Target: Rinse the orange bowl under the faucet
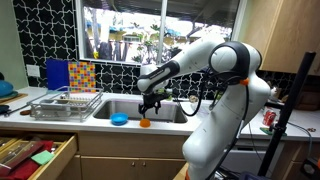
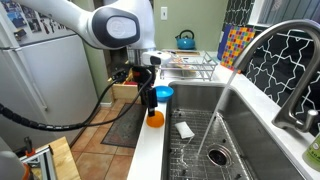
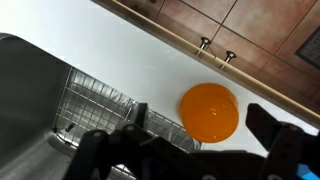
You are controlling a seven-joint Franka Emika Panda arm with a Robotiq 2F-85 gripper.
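Note:
The orange bowl [image 1: 145, 123] [image 2: 155, 117] sits on the narrow white counter strip at the front edge of the sink. In the wrist view it [image 3: 209, 111] lies right below me, between my two dark fingers. My gripper [image 1: 150, 106] [image 2: 150, 98] [image 3: 205, 128] is open and empty, hovering just above the bowl without touching it. The silver gooseneck faucet [image 2: 272, 42] arches over the sink at the back.
A blue bowl [image 1: 120, 119] [image 2: 163, 93] sits beside the orange one. A wire dish rack [image 1: 66, 104] [image 2: 190, 65] stands beside the sink. The steel sink [image 2: 215, 140] holds a wire grid [image 3: 100, 105] and a white sponge [image 2: 185, 130]. A drawer [image 1: 40, 155] stands open.

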